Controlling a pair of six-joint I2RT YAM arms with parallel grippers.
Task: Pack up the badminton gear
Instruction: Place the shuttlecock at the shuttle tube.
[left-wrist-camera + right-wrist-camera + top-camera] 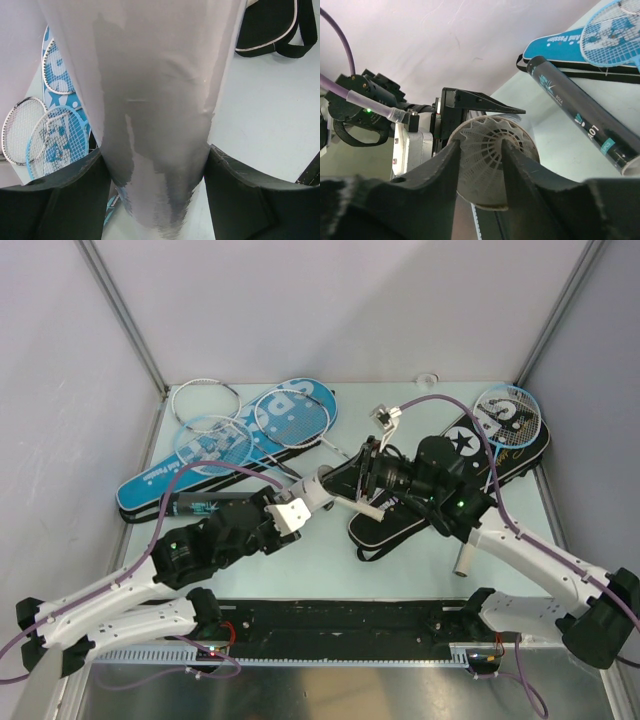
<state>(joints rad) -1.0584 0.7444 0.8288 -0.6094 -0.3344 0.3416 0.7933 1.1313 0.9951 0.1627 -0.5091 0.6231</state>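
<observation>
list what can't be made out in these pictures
- Left wrist view: the white tube fills the frame; its mouth is cut off by the top edge.
- Right wrist view: the jaws cover the sides of the shuttlecock, so contact cannot be told.
- Top view: that shuttlecock is hidden under the right arm.

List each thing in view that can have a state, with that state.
left gripper: shut on the white tube.
white tube: held, open end facing the right gripper.
shuttlecock: sitting in the white tube's open end.
right gripper: open, just short of the shuttlecock.
black tube: lying flat on the table.
light-blue racket: lying on a black cover, unpacked.
</observation>
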